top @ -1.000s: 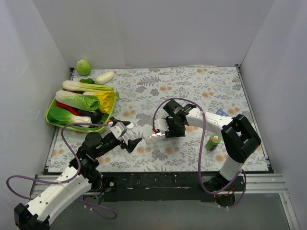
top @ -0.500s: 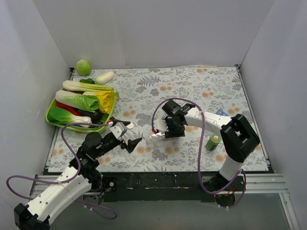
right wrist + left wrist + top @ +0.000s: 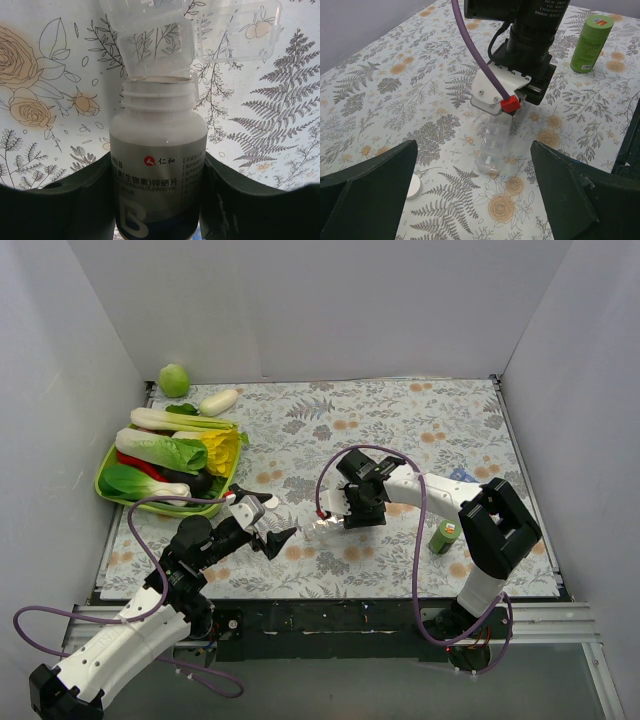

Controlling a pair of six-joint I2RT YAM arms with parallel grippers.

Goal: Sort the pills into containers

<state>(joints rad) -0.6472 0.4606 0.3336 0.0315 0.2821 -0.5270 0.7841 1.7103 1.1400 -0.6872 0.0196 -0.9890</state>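
Right fingers (image 3: 60, 205) still, holding white bottle (image 3: 157, 185) at open containers (image 3: 495, 145), left fingers (image 3: 370, 185) wide.

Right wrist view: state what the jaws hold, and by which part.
A white pill bottle, uncapped, is clamped between the right jaws by its labelled body, below the threaded neck. The left jaws stand open and hold nothing.

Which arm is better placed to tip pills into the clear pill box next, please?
Right. On the right arm the jaws grip the uncapped white bottle, its mouth at the open clear pill box. On the left arm the jaws stand open and empty, off to one side.
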